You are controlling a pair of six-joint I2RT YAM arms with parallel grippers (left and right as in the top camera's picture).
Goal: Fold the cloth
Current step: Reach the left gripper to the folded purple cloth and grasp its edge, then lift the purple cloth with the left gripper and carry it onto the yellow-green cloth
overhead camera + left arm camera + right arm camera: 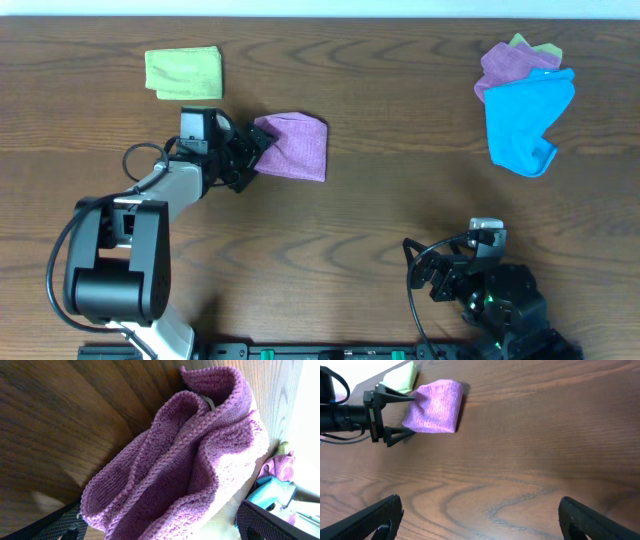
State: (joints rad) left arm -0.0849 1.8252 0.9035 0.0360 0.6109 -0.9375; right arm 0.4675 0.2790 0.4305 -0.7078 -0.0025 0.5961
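A purple cloth point(297, 148), doubled over, lies on the wooden worktop point(400, 190) left of centre. The left gripper point(250, 157) sits at its left edge, jaws wide apart with the bunched hem between them, not clamped. The right gripper point(428, 272) rests at the near right, spread open and empty, well apart from the cloth

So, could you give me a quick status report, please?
Left gripper open, straddling purple cloth edge. Right gripper open, parked away from it. Cloth folded, rumpled. Green cloth nearby, not touching.
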